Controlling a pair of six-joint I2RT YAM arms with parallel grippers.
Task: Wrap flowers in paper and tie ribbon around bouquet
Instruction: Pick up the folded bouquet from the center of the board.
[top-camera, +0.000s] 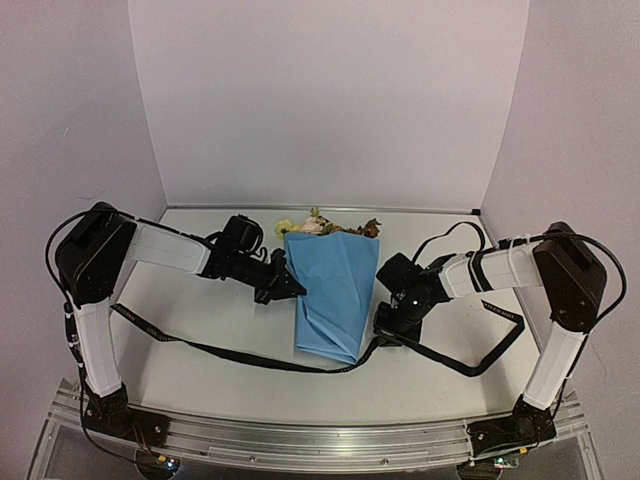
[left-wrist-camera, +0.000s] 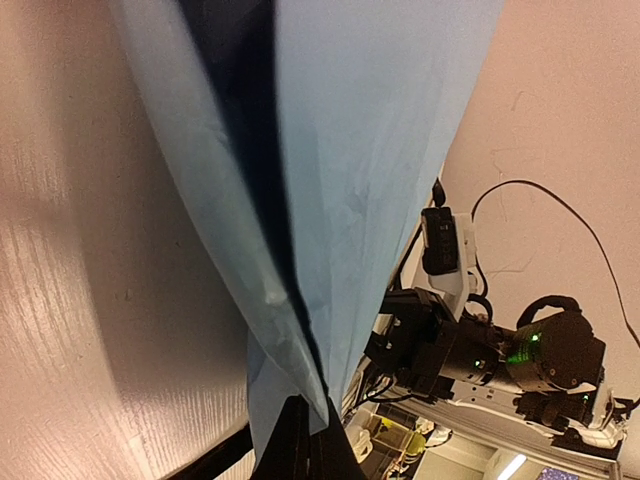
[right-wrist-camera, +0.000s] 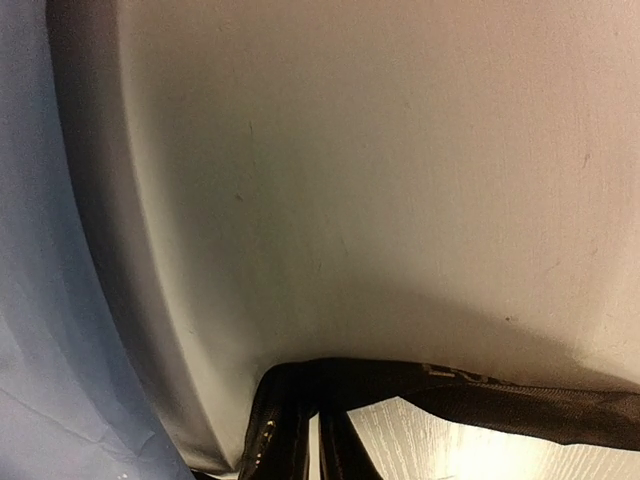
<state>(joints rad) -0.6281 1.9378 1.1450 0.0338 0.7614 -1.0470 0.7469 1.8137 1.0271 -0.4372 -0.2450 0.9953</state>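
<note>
The bouquet lies mid-table: light-blue paper (top-camera: 335, 290) wrapped in a cone, with the flowers (top-camera: 325, 226) showing yellow, pink and rust at its far rim. My left gripper (top-camera: 292, 288) sits at the cone's left edge, shut on a fold of the paper (left-wrist-camera: 370, 150), which runs down between its fingers (left-wrist-camera: 290, 445). The black ribbon (top-camera: 230, 352) trails from the left, passes under the cone's narrow near end and loops off to the right. My right gripper (top-camera: 384, 332) is low beside the cone's right near corner, shut on the ribbon (right-wrist-camera: 500, 395), with the paper (right-wrist-camera: 40, 300) at its left.
The white table (top-camera: 200, 320) is boxed in by pale walls at the back and both sides. An aluminium rail (top-camera: 320, 440) carries both arm bases along the near edge. The right arm (left-wrist-camera: 520, 355) shows beyond the paper in the left wrist view.
</note>
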